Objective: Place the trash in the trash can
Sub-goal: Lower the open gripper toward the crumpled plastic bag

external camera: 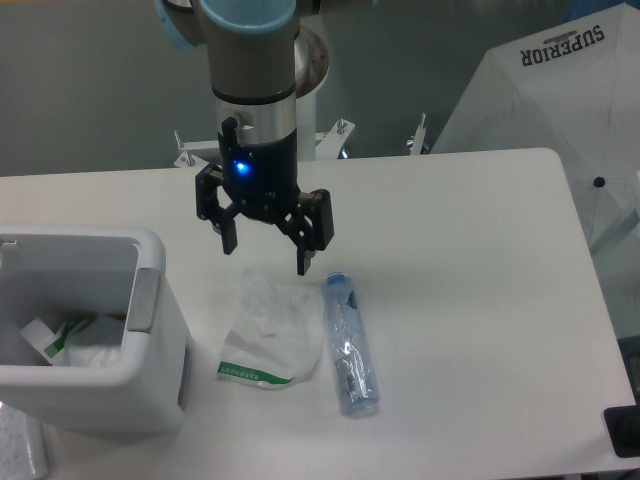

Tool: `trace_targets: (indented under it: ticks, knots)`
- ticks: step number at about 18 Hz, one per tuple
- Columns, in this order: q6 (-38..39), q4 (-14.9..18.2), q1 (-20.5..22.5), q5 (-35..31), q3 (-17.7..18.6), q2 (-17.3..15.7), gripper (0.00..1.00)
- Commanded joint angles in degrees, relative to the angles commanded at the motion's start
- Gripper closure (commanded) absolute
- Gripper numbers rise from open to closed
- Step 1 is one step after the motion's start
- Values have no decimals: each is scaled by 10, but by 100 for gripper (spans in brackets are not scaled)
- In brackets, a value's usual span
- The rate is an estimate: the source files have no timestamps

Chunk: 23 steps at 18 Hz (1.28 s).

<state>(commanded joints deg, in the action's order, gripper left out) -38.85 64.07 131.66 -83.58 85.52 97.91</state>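
hovering open and empty, the end effector [266, 258] is above the bag [272, 330] and bottle [351, 345]; both lie outside the trash can [150, 380].

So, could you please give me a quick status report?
Gripper open, empty, above plastic bag. Bag and bottle lie on table, outside trash can. Nothing blocking.

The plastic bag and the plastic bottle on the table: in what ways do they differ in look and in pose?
The plastic bag is a flat, crumpled, translucent white sheet with a green printed strip along its near edge; the plastic bottle is a slim clear cylinder with a blue cap. The bag spreads wide and shapeless, while the bottle lies on its side, long and narrow, cap pointing away from the camera. Both lie side by side on the white table, outside the trash can.
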Motion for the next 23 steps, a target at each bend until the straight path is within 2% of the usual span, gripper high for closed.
trace_targets:
  ticks: [6, 8, 12, 17, 23]
  knots:
    - [-2, -23, -2, -23, 2, 9, 0]
    - [3, -67, -2, -21, 12, 14, 0]
    - [11, -177, 0, -22, 97, 2, 0]
    - [-10, -183, 8, -23, 131, 4, 0]
    - [-176, -179, 7, -47, 206, 2, 0]
